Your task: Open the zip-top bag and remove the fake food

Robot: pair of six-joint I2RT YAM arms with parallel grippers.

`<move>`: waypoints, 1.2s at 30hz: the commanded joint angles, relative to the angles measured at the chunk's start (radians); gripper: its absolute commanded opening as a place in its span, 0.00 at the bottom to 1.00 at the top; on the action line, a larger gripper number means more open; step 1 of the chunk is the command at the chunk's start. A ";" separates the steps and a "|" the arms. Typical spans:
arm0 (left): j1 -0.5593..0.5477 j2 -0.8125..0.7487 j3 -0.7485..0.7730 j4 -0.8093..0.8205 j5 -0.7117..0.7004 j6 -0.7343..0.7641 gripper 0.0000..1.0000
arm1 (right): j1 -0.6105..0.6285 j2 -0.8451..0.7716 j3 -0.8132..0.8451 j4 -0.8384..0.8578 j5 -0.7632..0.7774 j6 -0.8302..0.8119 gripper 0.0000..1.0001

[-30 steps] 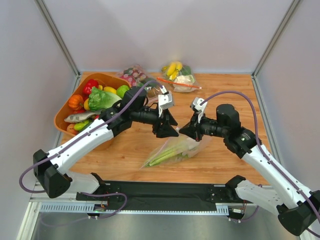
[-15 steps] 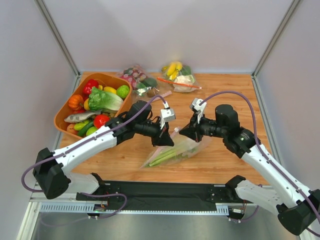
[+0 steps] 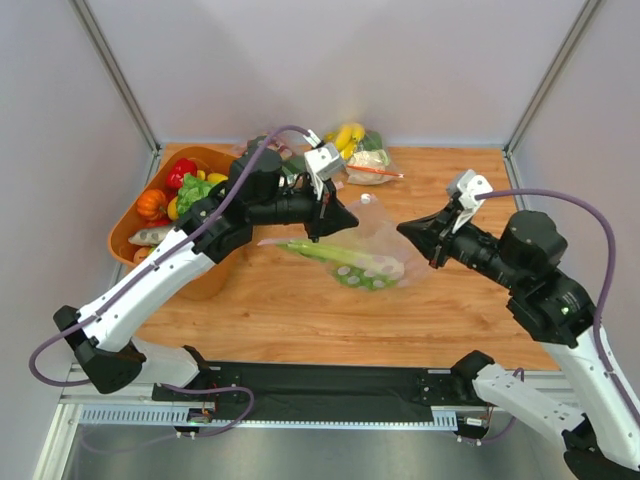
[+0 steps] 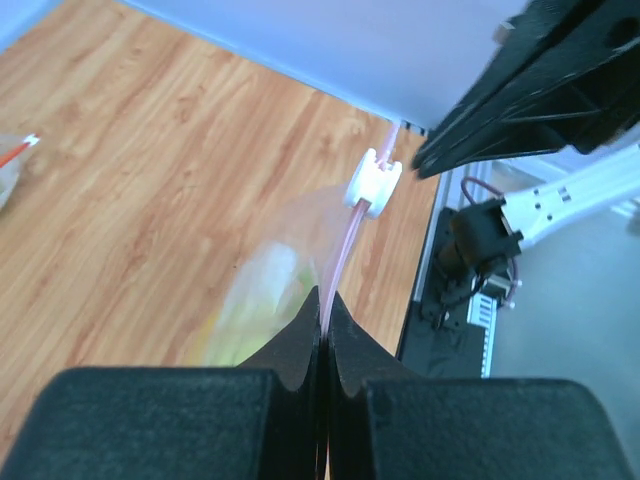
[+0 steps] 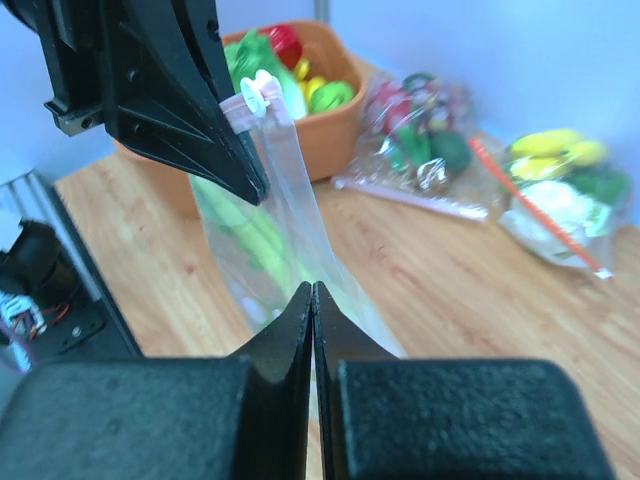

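Observation:
The zip-top bag (image 3: 378, 240) hangs from my left gripper alone above the table. My left gripper (image 3: 348, 218) is shut on its pink zip strip (image 4: 345, 240), just short of the white slider (image 4: 372, 185). My right gripper (image 3: 406, 232) is shut on nothing, clear of the bag. The fake food sags inside: a pale-green stalk (image 3: 322, 250) and green grapes (image 3: 366, 276). In the right wrist view the stalk (image 5: 245, 235) shows as a green blur through the plastic, with the left gripper's dark fingers (image 5: 190, 110) beside the slider (image 5: 262, 92).
An orange basket (image 3: 222, 158) of vegetables stands at the back left. Two other clear bags lie along the back edge, one with dark grapes (image 5: 420, 140) and one with a banana (image 3: 352, 140). The black base rail (image 3: 330, 380) runs along the near edge.
My left gripper has shut on the zip strip and risen toward the back. The right arm pulled back to the right. The bag came up off the table, hanging from the left gripper only.

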 commanded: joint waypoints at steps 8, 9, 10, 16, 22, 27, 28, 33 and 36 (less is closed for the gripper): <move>0.030 -0.061 0.057 -0.077 -0.369 -0.154 0.00 | 0.003 0.054 0.062 -0.045 0.126 0.140 0.00; 0.031 -0.058 0.056 -0.085 -0.400 -0.155 0.00 | 0.005 0.078 0.053 -0.038 0.108 0.157 0.00; 0.032 -0.051 0.056 -0.100 -0.459 -0.161 0.00 | 0.005 0.097 0.048 -0.031 0.063 0.207 0.00; 0.047 0.004 0.049 -0.117 -0.613 -0.313 0.00 | 0.003 0.186 0.030 0.039 -0.092 0.347 0.00; 0.045 0.013 0.010 -0.047 -0.744 -0.399 0.00 | 0.006 0.229 0.051 0.041 -0.074 0.432 0.00; 0.045 0.073 -0.001 -0.043 -0.793 -0.479 0.00 | 0.077 0.264 0.056 0.061 0.008 0.461 0.16; 0.042 0.091 -0.001 -0.043 -0.802 -0.486 0.00 | 0.109 0.273 0.056 0.070 0.024 0.469 0.21; 0.018 0.140 0.006 -0.045 -0.912 -0.520 0.00 | 0.213 0.330 0.056 0.097 0.142 0.496 0.57; 0.001 0.160 0.017 -0.051 -0.957 -0.537 0.00 | 0.246 0.351 0.054 0.117 0.189 0.501 0.62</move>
